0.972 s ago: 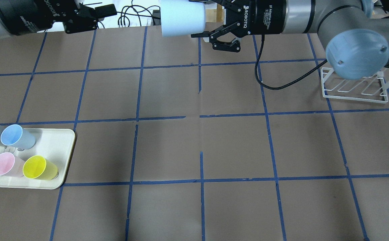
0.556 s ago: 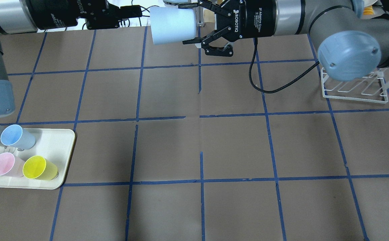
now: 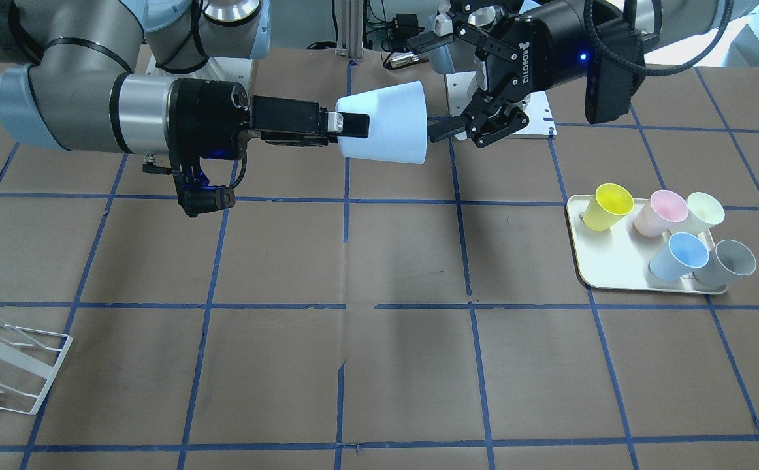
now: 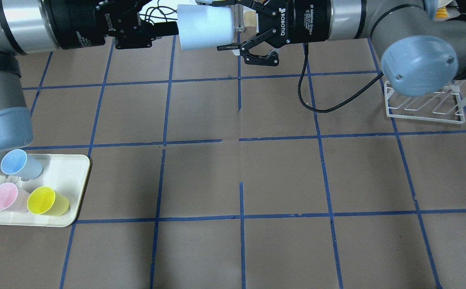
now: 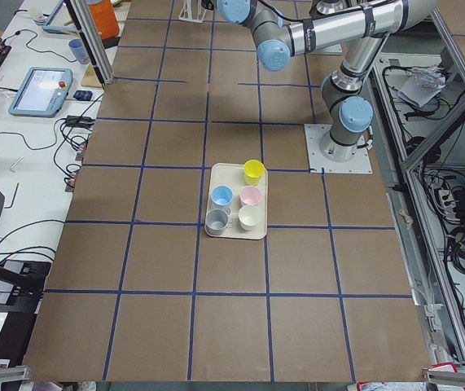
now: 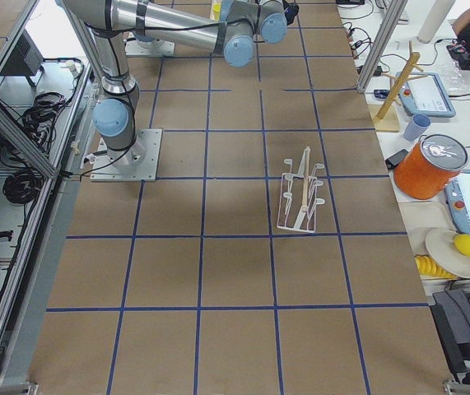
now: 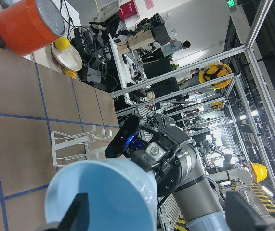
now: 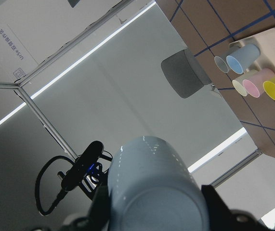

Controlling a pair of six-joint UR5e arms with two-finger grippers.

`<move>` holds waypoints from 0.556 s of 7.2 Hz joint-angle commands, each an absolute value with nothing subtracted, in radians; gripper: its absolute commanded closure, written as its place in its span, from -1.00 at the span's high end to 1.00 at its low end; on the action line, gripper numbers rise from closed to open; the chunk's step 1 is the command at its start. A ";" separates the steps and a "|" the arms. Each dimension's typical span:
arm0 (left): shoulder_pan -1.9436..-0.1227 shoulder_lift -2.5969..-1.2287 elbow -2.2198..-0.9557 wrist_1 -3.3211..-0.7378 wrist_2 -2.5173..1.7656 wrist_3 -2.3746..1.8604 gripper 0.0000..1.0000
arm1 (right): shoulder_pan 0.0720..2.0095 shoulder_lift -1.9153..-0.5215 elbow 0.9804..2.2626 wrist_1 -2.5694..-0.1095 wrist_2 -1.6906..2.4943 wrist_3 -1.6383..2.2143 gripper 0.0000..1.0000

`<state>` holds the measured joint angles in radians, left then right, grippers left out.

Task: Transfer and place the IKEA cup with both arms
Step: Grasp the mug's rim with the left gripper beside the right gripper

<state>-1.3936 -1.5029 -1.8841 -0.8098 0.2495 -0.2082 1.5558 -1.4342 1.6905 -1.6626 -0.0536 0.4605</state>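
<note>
Two arms, the left arm [image 4: 16, 22] and the right arm [image 3: 85, 111], and one cup in the air. The IKEA cup [image 3: 386, 124] lies on its side, raised above the table [image 4: 281, 176] roughly over its centre line, between the two grippers with its mouth toward the left one. The right gripper [image 3: 352, 124] has it by the narrow base end, fingers clamped on either side of the wall. In the right wrist view the cup's bottom fills the gap between them. The left gripper [image 3: 426, 90] is spread wide at the cup's mouth and grips nothing. Its lower finger sits just beside the rim. In the left wrist view one finger overlaps the blue inside and the other stands off to the side. Can't tell if either touches the rim.

One cream tray [image 3: 608, 256] sits on the robot's left side of the table with five cups on it, mouths up:
- one yellow cup [image 3: 607, 206]
- one pink cup [image 3: 662, 212]
- one pale green cup [image 3: 703, 212]
- one light-blue cup [image 3: 678, 256]
- one grey cup [image 3: 727, 262]

That makes six cups over the table, counting the held one. One white wire rack [image 6: 302, 191] stands on the robot's right side. On the side bench there is one orange tub [image 6: 440, 169] and one small blue cup [image 6: 416, 127].

Writing: "ROBOTIQ" in white on each gripper body, sideways on the left one from overhead. The right one also reads "2F Adaptive Gripper". A sign in the right wrist view is too small to read.
</note>
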 commanded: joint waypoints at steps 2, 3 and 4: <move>-1.405 -1.491 -1.898 -0.773 0.249 -0.262 0.85 | 1.577 -1.433 1.690 -1.663 -0.052 0.471 -0.50; -1.417 -1.493 -1.896 -0.755 0.250 -0.264 0.85 | 1.578 -1.434 1.690 -1.663 -0.055 0.471 -0.50; -1.433 -1.488 -1.901 -0.749 0.258 -0.262 0.79 | 1.585 -1.433 1.690 -1.663 -0.055 0.474 -0.50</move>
